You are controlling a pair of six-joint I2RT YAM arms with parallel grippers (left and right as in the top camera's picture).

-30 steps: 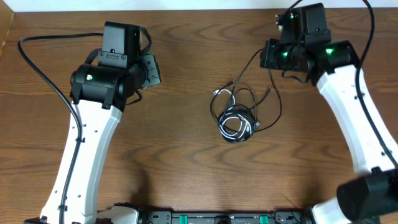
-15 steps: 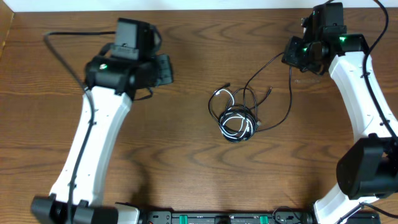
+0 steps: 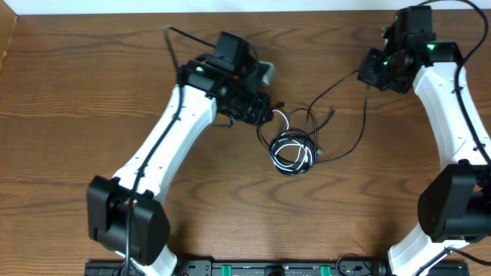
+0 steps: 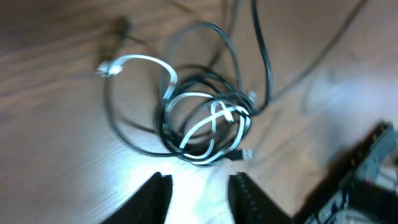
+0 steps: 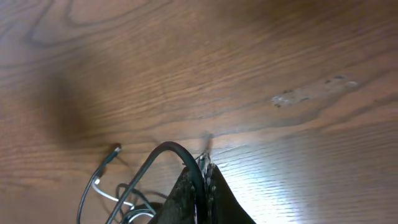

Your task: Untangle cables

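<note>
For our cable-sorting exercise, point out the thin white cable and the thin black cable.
thin white cable [image 4: 144, 59], left wrist view: strand beside its plug.
thin black cable [image 5: 166, 147], right wrist view: top of arch.

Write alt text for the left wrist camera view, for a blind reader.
A thin black cable and a white cable lie coiled together on a wooden table. The left gripper frames the bottom edge, its jaws apart, touching neither.

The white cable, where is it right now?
Overhead, the white cable lies mid-table, coiled inside the black cable, just right of the left gripper.
</note>
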